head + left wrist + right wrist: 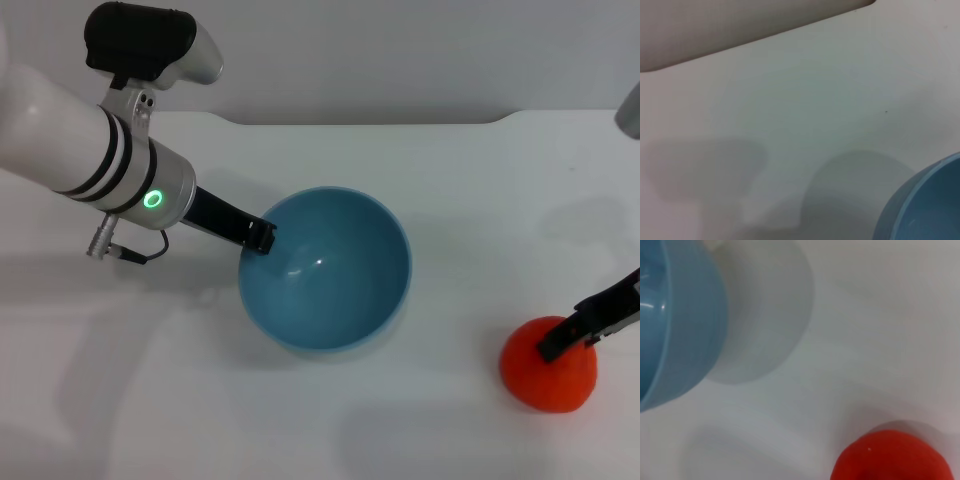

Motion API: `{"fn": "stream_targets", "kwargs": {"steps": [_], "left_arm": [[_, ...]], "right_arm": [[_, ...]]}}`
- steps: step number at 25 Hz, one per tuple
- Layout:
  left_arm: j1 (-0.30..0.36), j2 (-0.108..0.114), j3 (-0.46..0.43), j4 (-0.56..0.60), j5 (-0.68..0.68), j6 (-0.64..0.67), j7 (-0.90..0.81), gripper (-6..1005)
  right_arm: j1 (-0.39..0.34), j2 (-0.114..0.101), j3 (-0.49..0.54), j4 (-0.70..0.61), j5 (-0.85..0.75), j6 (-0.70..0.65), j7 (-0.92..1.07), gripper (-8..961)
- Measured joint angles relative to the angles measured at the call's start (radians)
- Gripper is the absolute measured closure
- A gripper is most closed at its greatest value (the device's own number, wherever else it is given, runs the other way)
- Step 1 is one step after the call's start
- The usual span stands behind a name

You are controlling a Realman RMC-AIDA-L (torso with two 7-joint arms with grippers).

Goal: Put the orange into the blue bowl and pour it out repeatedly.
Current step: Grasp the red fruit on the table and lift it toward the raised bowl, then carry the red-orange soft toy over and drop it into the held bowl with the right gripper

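Observation:
The light-blue bowl (330,275) is held empty a little above the middle of the white table; it also shows in the left wrist view (927,205) and the right wrist view (680,330). My left gripper (258,236) is at the bowl's left rim and looks shut on it. The red-orange orange (548,385) lies on the table to the right of the bowl, apart from it, and shows in the right wrist view (890,457). My right gripper (562,342) reaches in from the right edge and lies over the top of the orange.
The white table (420,170) ends at a grey back wall (400,50). The left arm's white forearm (90,150) hangs over the table's left side. Nothing else stands on the table.

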Motion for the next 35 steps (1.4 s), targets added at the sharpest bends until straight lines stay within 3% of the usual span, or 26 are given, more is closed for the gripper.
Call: {"fn": "stream_targets", "kwargs": {"steps": [5, 13, 16, 18, 24, 28, 35], "left_arm": [[0.004, -0.001, 0.026, 0.000, -0.002, -0.017, 0.005, 1001], [0.009, 0.000, 0.026, 0.000, -0.006, -0.022, 0.014, 1000], [0.003, 0.000, 0.026, 0.000, -0.006, -0.022, 0.014, 1001], [-0.001, 0.000, 0.025, 0.000, -0.005, -0.023, 0.014, 1001], [-0.026, 0.000, 0.025, -0.008, -0.001, -0.023, 0.015, 1001], [-0.042, 0.000, 0.026, -0.019, -0.001, -0.020, 0.015, 1000], [-0.082, -0.002, 0.066, -0.072, 0.000, -0.014, 0.007, 1000]], "right_arm": [[0.013, 0.000, -0.026, 0.060, -0.015, 0.058, 0.000, 387], [-0.017, 0.001, -0.073, 0.054, -0.016, 0.085, -0.011, 398], [-0.037, 0.001, -0.067, 0.024, -0.015, 0.081, -0.019, 538], [-0.061, 0.001, -0.063, -0.030, -0.009, 0.078, -0.023, 632], [-0.097, 0.001, -0.035, -0.130, 0.007, 0.053, -0.026, 757], [-0.114, -0.005, -0.025, -0.221, 0.117, 0.011, -0.046, 808], [-0.094, -0.009, -0.024, -0.508, 0.253, -0.063, -0.047, 840]]}}
